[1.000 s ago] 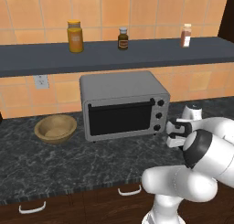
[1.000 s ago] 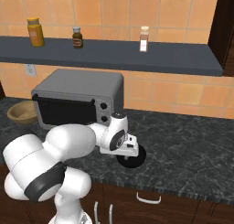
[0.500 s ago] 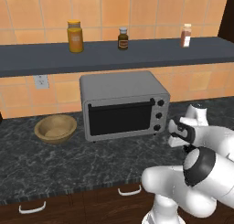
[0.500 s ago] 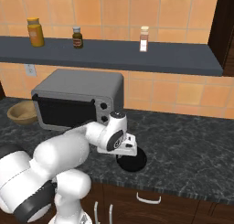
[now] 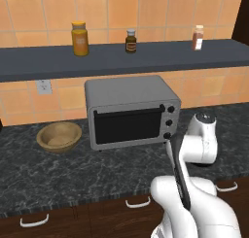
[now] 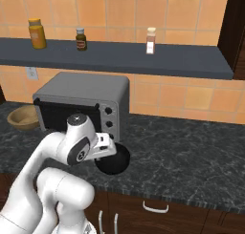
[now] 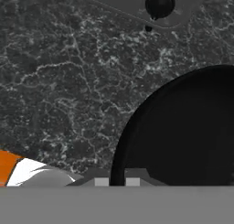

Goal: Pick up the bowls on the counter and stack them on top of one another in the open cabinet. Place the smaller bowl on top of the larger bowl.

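A black bowl (image 6: 114,160) is held just above the counter (image 6: 191,156) in front of the toaster oven's right end. My gripper (image 6: 110,151) is down at its near rim. In the hand view the gripper (image 7: 117,181) is shut on the black bowl (image 7: 183,131), with the thin rim between the two fingertips. A tan wooden bowl (image 5: 59,136) with a paler inside rests on the counter (image 5: 48,178) left of the oven; the right base view shows this tan bowl (image 6: 23,117) at its left edge. The open cabinet is out of view.
A grey toaster oven (image 5: 131,110) stands at the back of the counter, close behind the gripper. Above it a dark grey shelf (image 5: 146,57) carries an orange jar (image 5: 80,38) and two small bottles. Dark wood (image 6: 235,27) rises at the far right.
The jaws have closed onto the black bowl's rim. The arm's elbow has swung and the hand has moved left and a little higher. The black bowl has moved with the hand; the tan bowl stays where it was.
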